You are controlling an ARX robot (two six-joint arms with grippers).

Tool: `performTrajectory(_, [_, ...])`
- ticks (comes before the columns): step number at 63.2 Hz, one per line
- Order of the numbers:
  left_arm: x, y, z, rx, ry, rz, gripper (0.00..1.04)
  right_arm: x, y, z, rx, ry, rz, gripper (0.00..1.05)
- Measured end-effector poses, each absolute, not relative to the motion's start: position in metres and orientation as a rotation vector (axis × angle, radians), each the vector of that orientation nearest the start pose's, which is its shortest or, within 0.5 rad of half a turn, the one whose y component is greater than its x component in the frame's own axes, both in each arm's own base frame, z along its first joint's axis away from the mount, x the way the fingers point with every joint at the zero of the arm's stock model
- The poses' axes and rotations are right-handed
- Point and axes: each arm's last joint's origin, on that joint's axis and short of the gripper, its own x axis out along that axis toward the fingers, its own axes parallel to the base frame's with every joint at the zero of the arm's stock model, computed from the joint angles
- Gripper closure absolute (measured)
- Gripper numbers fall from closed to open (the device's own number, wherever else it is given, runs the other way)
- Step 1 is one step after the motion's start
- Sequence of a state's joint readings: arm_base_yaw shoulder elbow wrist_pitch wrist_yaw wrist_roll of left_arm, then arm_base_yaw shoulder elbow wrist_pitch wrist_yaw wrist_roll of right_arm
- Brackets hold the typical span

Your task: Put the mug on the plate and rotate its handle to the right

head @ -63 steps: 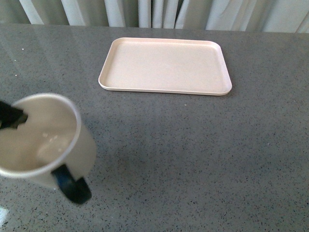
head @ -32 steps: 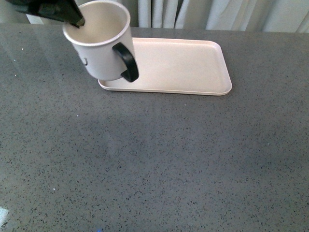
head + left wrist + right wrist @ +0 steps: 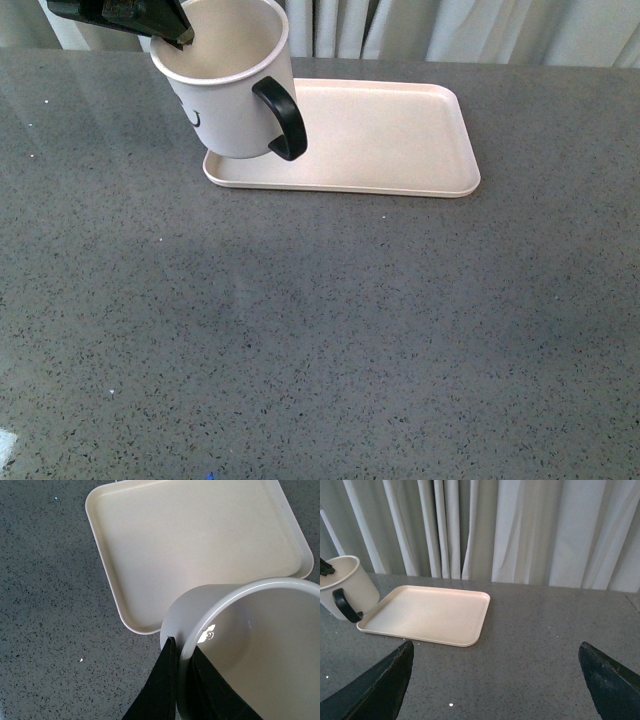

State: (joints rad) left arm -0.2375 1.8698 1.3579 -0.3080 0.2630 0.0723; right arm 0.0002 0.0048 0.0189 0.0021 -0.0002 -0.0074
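Tabletop: we are working over a grey speckled tabletop (image 3: 350, 330), which is carrying everything here.
Right gripper: the right gripper (image 3: 495, 680) is waiting well apart from the plate, fingers spread wide around nothing. We judge it is leaving room for the other arm.
Mug: the mug (image 3: 225, 110) is hanging tilted over the plate's near-left corner. We cannot tell whether its base is touching.
Left gripper: the left gripper (image 3: 184, 680) is pinching the rim, one finger inside and one outside, so the base is staying free for setting down.
Handle: the handle (image 3: 285, 118) is pointing right and slightly toward us, so little turning is likely remaining.
Plate: the plate (image 3: 400, 130) is lying flat, its middle bare.
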Motion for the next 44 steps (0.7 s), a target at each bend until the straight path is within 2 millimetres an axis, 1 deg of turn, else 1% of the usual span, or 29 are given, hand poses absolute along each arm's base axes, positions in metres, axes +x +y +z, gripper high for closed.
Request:
performTrajectory(6, [0.393,-0.103,0.218,0.056,0.811,-0.501,1.03,0.097,0.000,0.170,-0.007,-0.016,0.000,0.09])
performTrajectory(7, [0.394,-0.103,0.217,0.062,0.828,-0.497,1.03,0.097,0.000,0.170,-0.007,-0.016,0.000,0.09])
performTrajectory(11, [0.403,-0.105,0.219,0.076,0.988,-0.494,1.03,0.097,0.000,0.170,-0.007,-0.016,0.001,0.09])
performTrajectory(14, [0.414,-0.108,0.218,0.078,1.033,-0.495,1.03,0.097,0.000,0.170,-0.007,-0.016,0.000,0.09])
performTrajectory(20, [0.441,-0.115,0.216,0.078,1.020,-0.503,1.03,0.097,0.000,0.170,-0.007,-0.016,0.000,0.09])
performTrajectory(29, [0.465,-0.120,0.215,0.073,1.006,-0.498,1.03,0.097,0.000,0.170,-0.007,-0.016,0.000,0.09])
performTrajectory(36, [0.481,-0.123,0.208,0.066,1.012,-0.486,1.03,0.097,0.000,0.170,-0.007,-0.016,0.000,0.09])
performTrajectory(44, [0.493,-0.126,0.202,0.061,1.019,-0.472,1.03,0.097,0.000,0.170,-0.007,-0.016,0.000,0.09])
